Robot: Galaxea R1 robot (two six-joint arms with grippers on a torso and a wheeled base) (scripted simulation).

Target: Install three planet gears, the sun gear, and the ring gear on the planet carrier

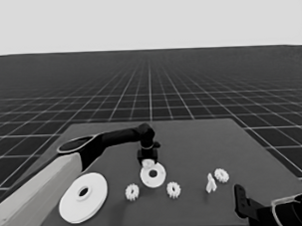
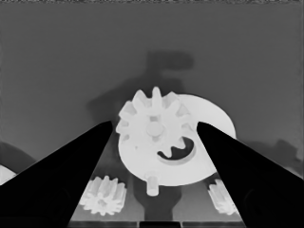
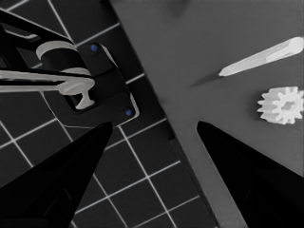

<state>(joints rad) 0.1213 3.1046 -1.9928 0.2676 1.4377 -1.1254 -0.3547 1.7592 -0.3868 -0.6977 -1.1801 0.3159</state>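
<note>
Over the smaller round part (image 1: 153,175), near the middle of the dark surface (image 1: 192,141), my left gripper (image 1: 148,160) hangs with its fingers (image 2: 71,175) spread to either side of a gear (image 2: 154,124). That gear sits on the part's face at the rim farther from me, and from my wrist I see open gaps between its teeth and both fingers, so I am not pinching it. A short peg (image 2: 153,183) stands up on the part's opposite rim. Just nearer than the smaller round part lie two loose gears, one (image 1: 132,192) toward the larger round part (image 1: 83,197) and one (image 1: 173,190) on the other side. Well off to that other side a thin white piece (image 1: 211,183) lies just beside a fourth gear (image 1: 221,175). My right gripper (image 3: 154,137) waits at that far near corner, off the smaller round part entirely, fingers spread and holding nothing.
</note>
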